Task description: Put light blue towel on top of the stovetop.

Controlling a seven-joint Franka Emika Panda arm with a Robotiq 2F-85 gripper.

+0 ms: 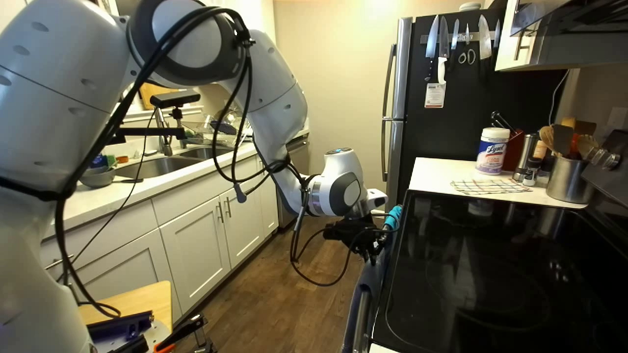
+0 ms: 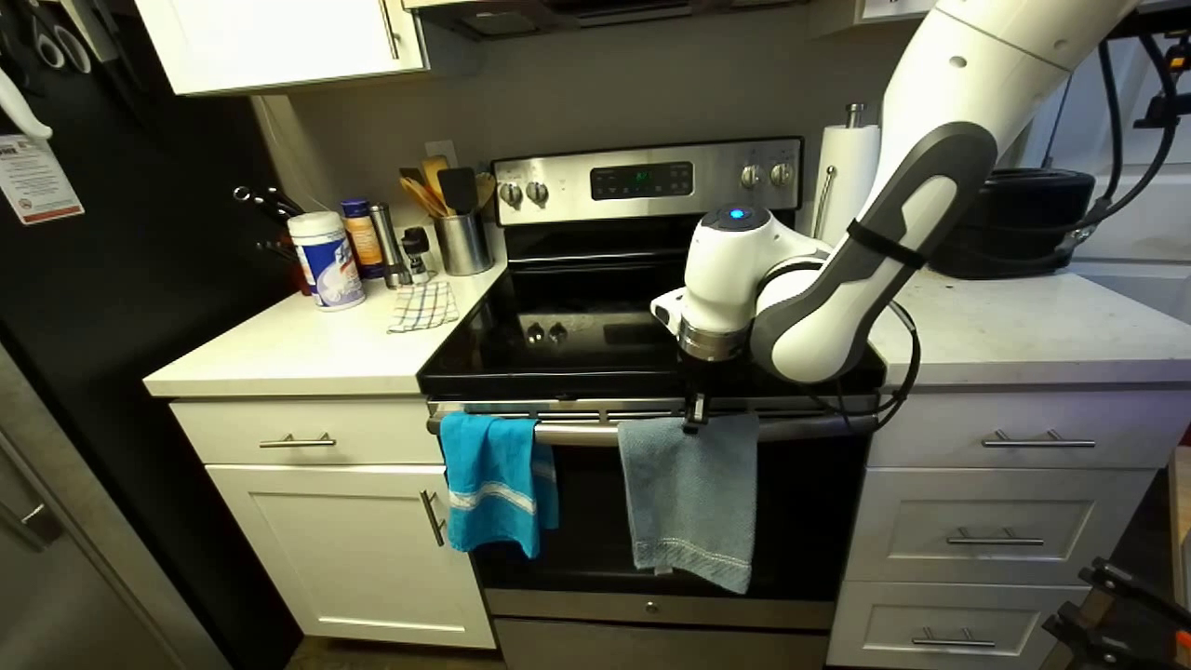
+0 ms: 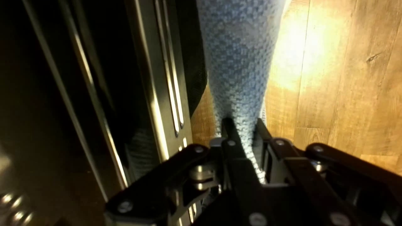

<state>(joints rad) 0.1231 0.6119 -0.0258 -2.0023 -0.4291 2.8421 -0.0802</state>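
Note:
The light blue towel [image 2: 689,521] is a pale grey-blue cloth draped over the oven door handle in an exterior view. It fills the upper middle of the wrist view [image 3: 243,47]. My gripper [image 3: 244,125] points down at the towel's top edge, its fingers on either side of the cloth with a narrow gap between them. The frames do not show whether they press on it. The gripper also shows at the handle in both exterior views [image 1: 371,257] [image 2: 695,416]. The glossy black stovetop [image 1: 471,279] lies just above and behind the handle [image 2: 521,349].
A turquoise towel with a white stripe [image 2: 493,484] hangs on the same handle [image 2: 577,435]. A wipes tub [image 1: 492,151], a checkered cloth [image 1: 490,186] and a utensil holder [image 1: 569,179] stand on the counter beside the stove. A range hood [image 2: 605,11] hangs above.

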